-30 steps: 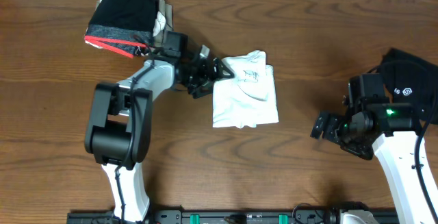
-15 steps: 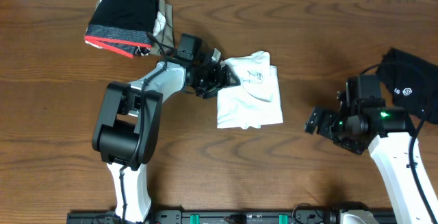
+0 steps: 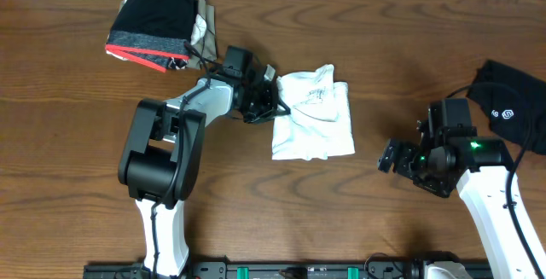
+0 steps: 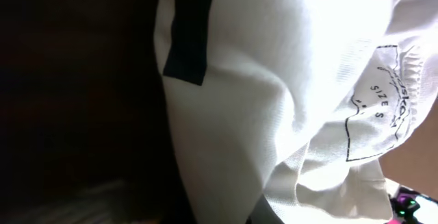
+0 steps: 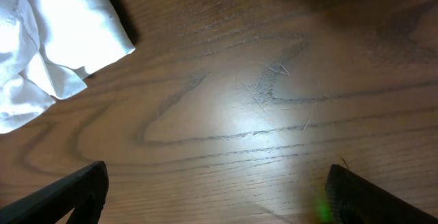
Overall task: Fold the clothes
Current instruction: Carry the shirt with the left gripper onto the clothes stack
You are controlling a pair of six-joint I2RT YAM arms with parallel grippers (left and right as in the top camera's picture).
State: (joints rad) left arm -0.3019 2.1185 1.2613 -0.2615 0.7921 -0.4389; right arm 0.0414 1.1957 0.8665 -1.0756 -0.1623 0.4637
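Note:
The white shirt (image 3: pixel 311 125) lies folded into a rough square at the table's middle. My left gripper (image 3: pixel 271 101) is at its upper left corner, shut on the shirt's edge. In the left wrist view the white cloth (image 4: pixel 274 80) fills most of the frame, with a printed size label (image 4: pixel 383 107) showing. To the right of the shirt my right gripper (image 3: pixel 394 156) stands open over bare wood. Its two dark fingertips (image 5: pixel 75 190) are wide apart with nothing between them, and a corner of the shirt (image 5: pixel 55 39) shows at the upper left. A black garment with a white logo (image 3: pixel 512 113) lies at the far right.
A stack of folded clothes (image 3: pixel 158 23), black on top with a red-edged grey band, sits at the back left, close behind the left arm. The wooden table (image 3: pixel 384 40) shows bare between the shirt and the black garment.
My left gripper has gone from open to shut on the shirt's upper left edge, and the shirt has shifted a little to the right. The right arm has drifted slightly left.

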